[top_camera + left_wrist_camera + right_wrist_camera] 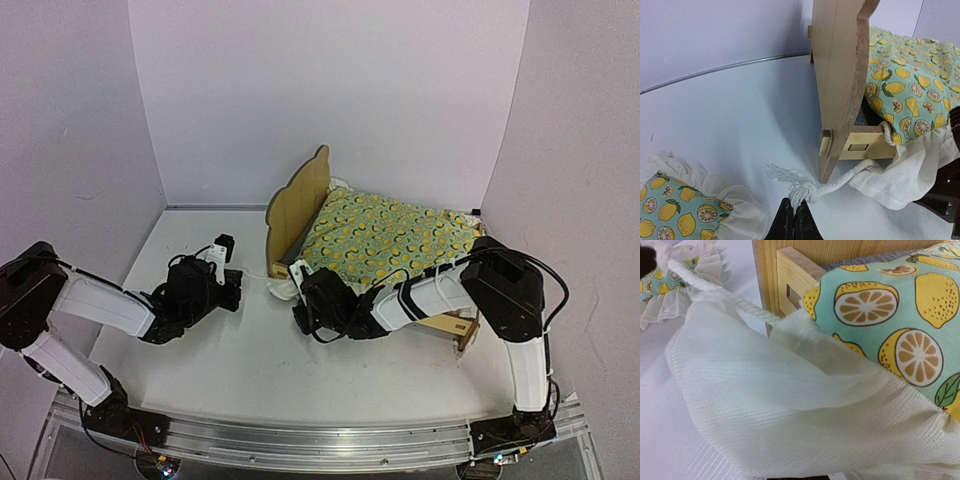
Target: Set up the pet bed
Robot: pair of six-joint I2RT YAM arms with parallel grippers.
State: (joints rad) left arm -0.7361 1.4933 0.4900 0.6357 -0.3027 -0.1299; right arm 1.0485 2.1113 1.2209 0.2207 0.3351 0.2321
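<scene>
Plywood shows only in part: the pet bed (298, 205) stands at the middle of the desk (250, 370), its eared headboard upright and clear. A lemon-print quilt (390, 235) covers nearly all the rest. The right wrist view shows just a thin strip of the grey base panel (860, 260) between rail and quilt.

The left end effector (794, 212) is raised beside the headboard's near corner. Its fingers are pressed together on the knotted, tasselled end of a white cord (840, 180) that runs back under the quilt's corner. A small matching pillow (675, 212) lies just to its left, cut off by the frame edge. From above, the arm hides the pillow.

The right end effector (300, 295) is at the quilt's near left corner and is closed. Its fingers are buried in the white ruffle (790, 405), which fills its own camera. I cannot tell whether the cloth is actually caught between them.
</scene>
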